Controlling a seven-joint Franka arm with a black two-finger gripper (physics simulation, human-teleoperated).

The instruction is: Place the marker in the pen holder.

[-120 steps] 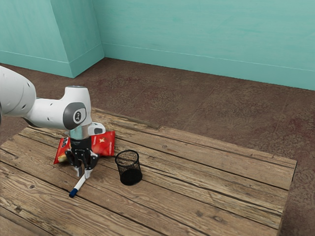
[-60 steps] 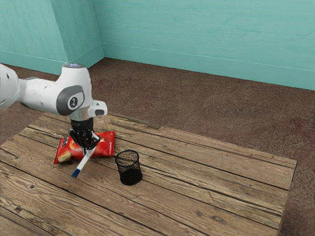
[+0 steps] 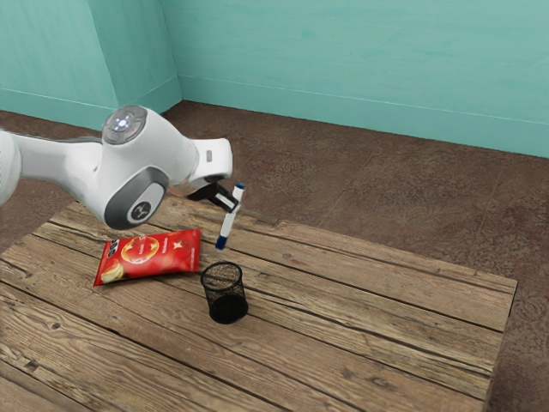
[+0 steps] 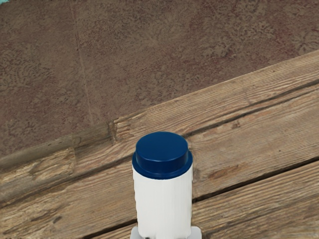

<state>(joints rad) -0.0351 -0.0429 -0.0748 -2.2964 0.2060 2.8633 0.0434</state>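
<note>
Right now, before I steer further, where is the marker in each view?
Exterior view: the marker is gripped by the fingers, above the pen holder in the picture.
Wrist view: it is between the fingers, its blue end against the wooden table.
Shared landmark: the table's edge against the brown floor.

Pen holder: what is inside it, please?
Through the upper mesh of the pen holder I see wood of the table, no pen; the dark lower part may hide small things.
</note>
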